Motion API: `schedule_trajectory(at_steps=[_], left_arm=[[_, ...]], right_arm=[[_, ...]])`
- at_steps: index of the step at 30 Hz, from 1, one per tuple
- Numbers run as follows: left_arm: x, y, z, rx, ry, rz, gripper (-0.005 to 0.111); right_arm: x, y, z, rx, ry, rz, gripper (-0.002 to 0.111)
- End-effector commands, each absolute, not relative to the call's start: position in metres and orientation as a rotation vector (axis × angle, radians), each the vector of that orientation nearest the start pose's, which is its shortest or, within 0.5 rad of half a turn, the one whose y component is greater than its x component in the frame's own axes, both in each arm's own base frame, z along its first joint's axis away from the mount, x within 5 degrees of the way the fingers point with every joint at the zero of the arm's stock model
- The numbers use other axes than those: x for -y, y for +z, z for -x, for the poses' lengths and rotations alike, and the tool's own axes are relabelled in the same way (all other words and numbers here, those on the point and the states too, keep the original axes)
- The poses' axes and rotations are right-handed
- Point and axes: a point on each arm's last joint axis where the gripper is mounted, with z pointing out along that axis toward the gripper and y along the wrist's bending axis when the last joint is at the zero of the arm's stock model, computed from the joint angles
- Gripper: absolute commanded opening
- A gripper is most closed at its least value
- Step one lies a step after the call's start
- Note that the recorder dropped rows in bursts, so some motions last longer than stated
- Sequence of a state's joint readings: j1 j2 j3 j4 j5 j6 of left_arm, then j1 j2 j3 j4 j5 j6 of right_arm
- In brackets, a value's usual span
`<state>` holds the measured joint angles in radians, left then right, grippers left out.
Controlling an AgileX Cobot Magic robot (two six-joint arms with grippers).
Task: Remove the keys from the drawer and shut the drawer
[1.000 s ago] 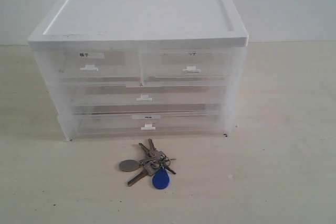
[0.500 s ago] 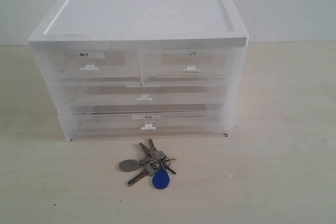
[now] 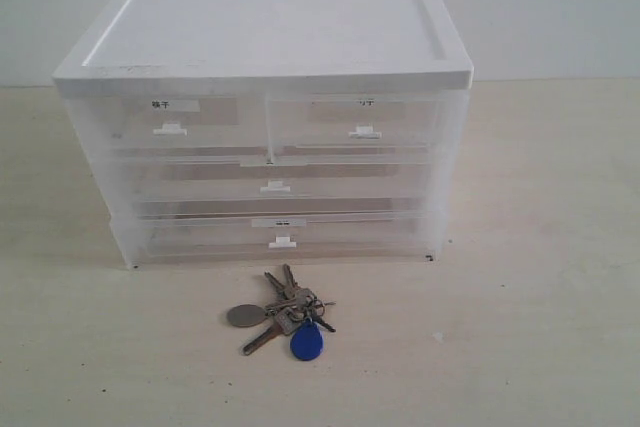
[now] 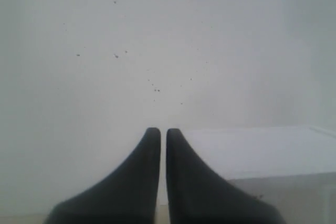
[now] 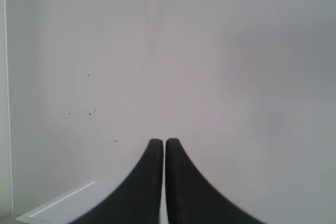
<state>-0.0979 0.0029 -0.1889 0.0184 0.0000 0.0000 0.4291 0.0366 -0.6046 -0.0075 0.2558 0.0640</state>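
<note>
The keys lie on the tabletop just in front of the cabinet, with the blue fob nearest the front and the round grey tag to the left. The drawer is the top right half-width one; it sits flush in the translucent cabinet with its white tab handle showing. Neither gripper appears in the exterior view. My left gripper is shut on nothing and faces a white wall, with the cabinet's white top below it. My right gripper is also shut and holds nothing.
The top left half-width drawer with a white label strip and two full-width drawers below all sit pushed in. The pale wooden table spreads around the cabinet. A white wall stands behind.
</note>
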Motion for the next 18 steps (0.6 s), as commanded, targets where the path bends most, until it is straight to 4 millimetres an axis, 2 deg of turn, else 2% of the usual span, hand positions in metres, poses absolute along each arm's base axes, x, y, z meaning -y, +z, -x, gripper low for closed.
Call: schedule_trajectory(at_steps=[1, 10, 12, 18], left_arm=[[0.002, 0.256, -0.047, -1.337, 0.015, -0.068, 0.005], [0.000, 0.214, -0.056, -1.475, 0.092, -0.076, 0.005], [0.000, 0.212, -0.056, -1.491, 0.097, -0.079, 0.005], [-0.002, 0.195, -0.056, -1.687, 0.119, -0.095, 0.005]], right_arm=[[0.005, 0.376, 0.010, -1.167, 0.428, 0.215, 0.000], [0.005, 0.376, 0.010, -1.167, 0.428, 0.215, 0.000], [0.005, 0.376, 0.010, -1.167, 0.428, 0.215, 0.000], [0.005, 0.376, 0.010, -1.167, 0.428, 0.215, 0.000]])
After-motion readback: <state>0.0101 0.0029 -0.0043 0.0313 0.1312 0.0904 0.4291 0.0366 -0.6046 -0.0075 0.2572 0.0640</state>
